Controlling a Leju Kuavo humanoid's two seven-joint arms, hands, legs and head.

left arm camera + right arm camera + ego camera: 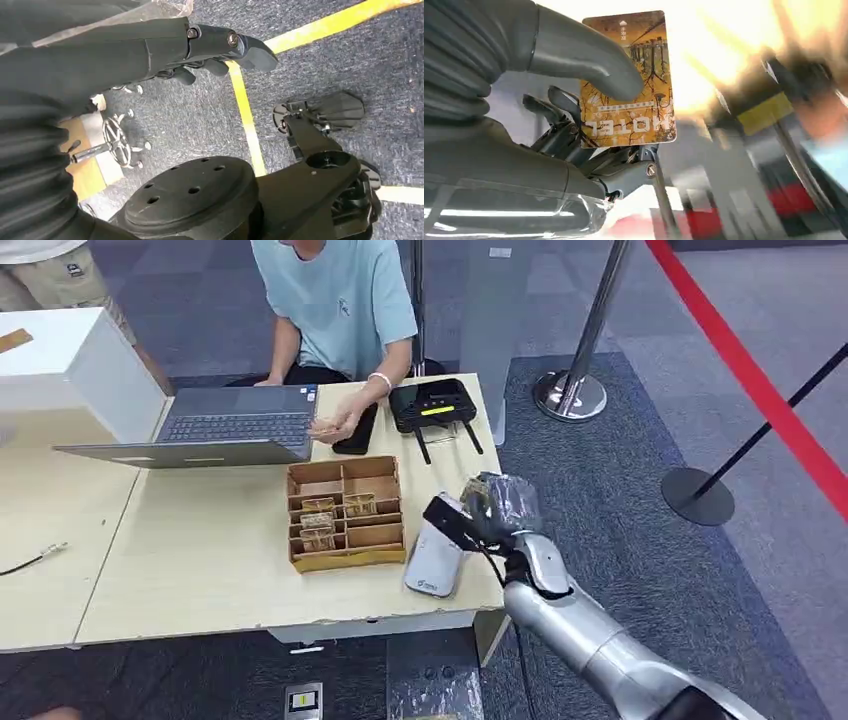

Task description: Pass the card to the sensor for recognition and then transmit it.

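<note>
My right hand (497, 505) hovers over the table's right front corner, just right of the white card sensor (437, 545). In the right wrist view an orange hotel card (629, 75) is pinched between the thumb (589, 60) and the fingers behind it. The brown divided box (345, 512) left of the sensor holds more orange cards (330, 520). My left hand (220, 50) hangs low over the carpet floor, fingers open with nothing in them.
A person in a light blue shirt (340, 300) sits behind the table (200, 550) with a hand by a black phone (357, 430). A laptop (225, 430), a black router (433, 405) and a white box (60, 360) stand at the back. Stanchion posts (575, 390) stand right.
</note>
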